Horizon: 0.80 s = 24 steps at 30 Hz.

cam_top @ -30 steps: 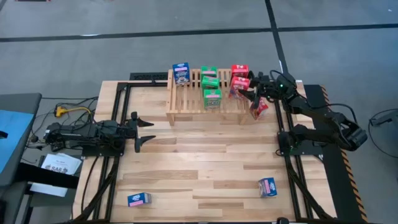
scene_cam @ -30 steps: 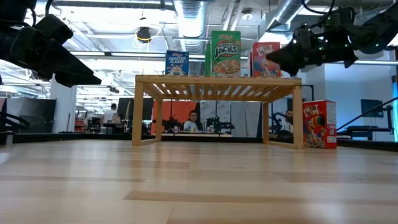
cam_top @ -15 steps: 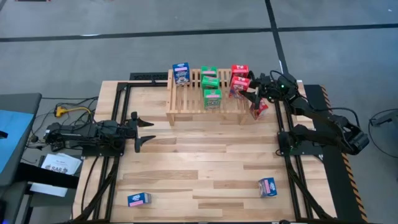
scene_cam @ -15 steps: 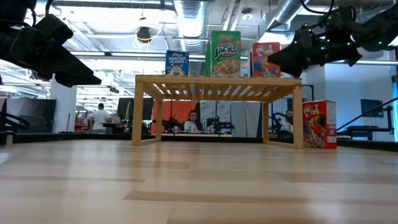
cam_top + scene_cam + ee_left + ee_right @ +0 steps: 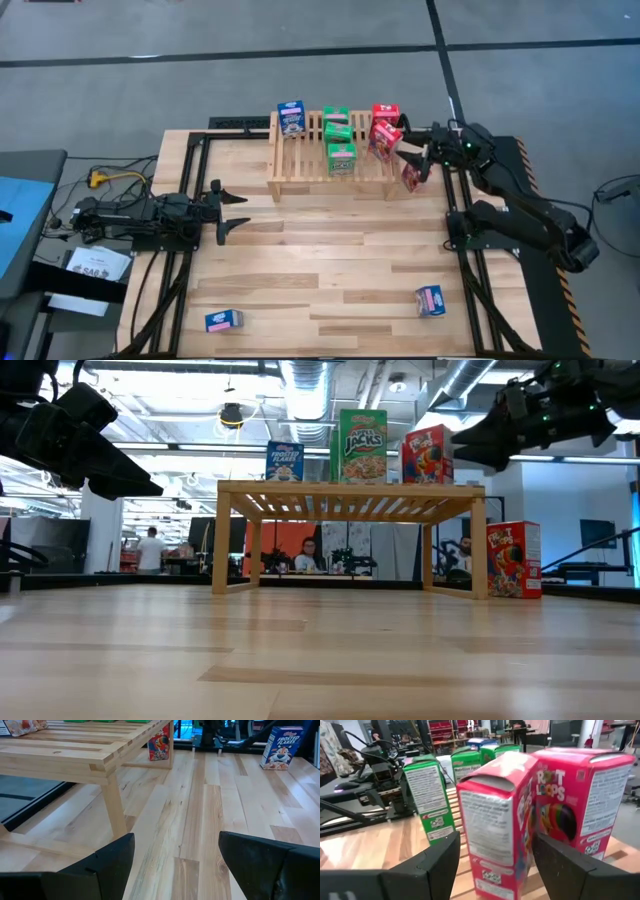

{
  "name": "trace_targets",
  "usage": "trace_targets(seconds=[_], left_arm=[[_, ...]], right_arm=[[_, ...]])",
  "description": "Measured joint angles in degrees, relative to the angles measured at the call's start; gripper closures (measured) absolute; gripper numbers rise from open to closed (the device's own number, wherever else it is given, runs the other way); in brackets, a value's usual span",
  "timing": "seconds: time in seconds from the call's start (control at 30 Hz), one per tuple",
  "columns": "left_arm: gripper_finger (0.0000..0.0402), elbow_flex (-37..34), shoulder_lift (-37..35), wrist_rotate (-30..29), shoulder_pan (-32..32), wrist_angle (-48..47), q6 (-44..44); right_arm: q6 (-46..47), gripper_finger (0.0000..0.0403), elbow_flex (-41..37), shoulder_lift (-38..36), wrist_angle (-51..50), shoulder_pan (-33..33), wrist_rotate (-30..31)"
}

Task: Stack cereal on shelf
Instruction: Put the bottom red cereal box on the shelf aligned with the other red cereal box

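Note:
The wooden shelf [image 5: 330,150] stands at the table's far side. On its slats stand a blue box [image 5: 291,118], green boxes [image 5: 341,157] and two red boxes. The nearer red box [image 5: 383,138] stands tilted beside the other [image 5: 385,113]; it also shows in the right wrist view [image 5: 495,830]. My right gripper [image 5: 412,156] is open, higher than the shelf top, just right of that box, and holds nothing. My left gripper [image 5: 236,210] is open and empty over the table's left side.
A third red box [image 5: 414,176] stands on the table by the shelf's right leg [image 5: 479,545]. Two blue boxes are on the table near the front edge, one at the left [image 5: 224,320] and one at the right [image 5: 431,300]. Bare wood lies between them and the shelf.
My right gripper has drawn back from the nearer red box toward the table's right edge, at the same height. The red box stays on the shelf top and now stands tilted, where before it stood straight.

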Motion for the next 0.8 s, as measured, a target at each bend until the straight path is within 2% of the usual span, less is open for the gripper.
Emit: trace_targets(seconds=[0.23,0.43,0.8], left_arm=[[0.0123,0.0,0.0,0.0,0.0,0.0,0.0],[0.0123,0.0,0.0,0.0,0.0,0.0,0.0],[0.0123,0.0,0.0,0.0,0.0,0.0,0.0]], right_arm=[[2.9,0.0131,0.0,-3.5,-8.3,2.7,0.0],[6.3,0.0131,0.0,-3.9,-9.8,10.1,0.9],[7.7,0.0131,0.0,2.3,-2.6,26.3,19.4]])
